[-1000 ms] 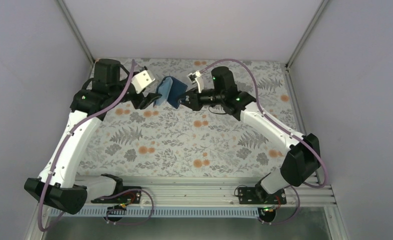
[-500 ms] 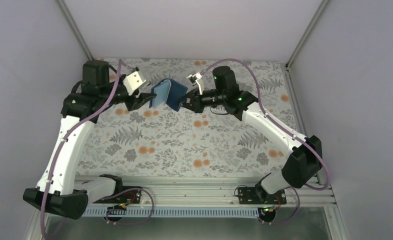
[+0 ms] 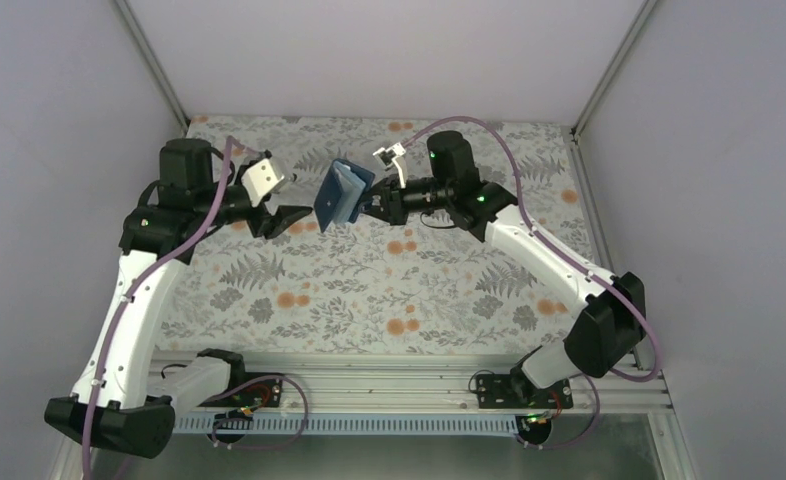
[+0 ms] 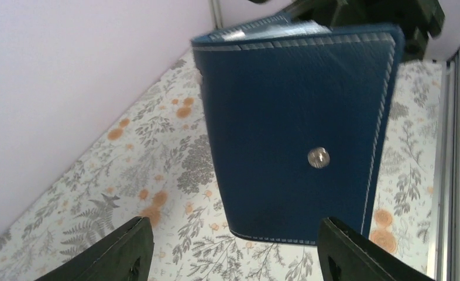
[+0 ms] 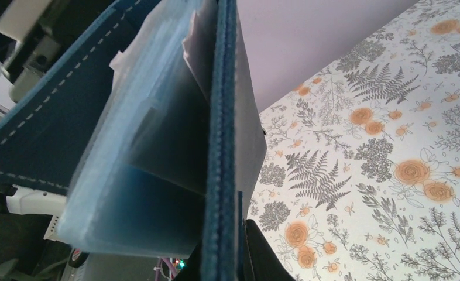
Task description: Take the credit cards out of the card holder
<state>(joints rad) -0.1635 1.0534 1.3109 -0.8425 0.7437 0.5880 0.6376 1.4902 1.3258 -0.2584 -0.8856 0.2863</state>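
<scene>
Plain pale walls (image 3: pixel 59 120) close the floral surface (image 3: pixel 369 290) on its left, right and far sides. Above its far middle the right gripper (image 3: pixel 371 207) clamps one cover of the card holder (image 3: pixel 341 193), held aloft; the left gripper (image 3: pixel 287 216) gapes empty just left of it. The stitched covers look stiff, the clear pockets (image 5: pixel 140 175) floppy and slick (cards hidden), so pinch any exposed card edge

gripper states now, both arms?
Left gripper: open, holding nothing, just short of the wallet.
Right gripper: closed, holding the wallet by one edge.
</scene>
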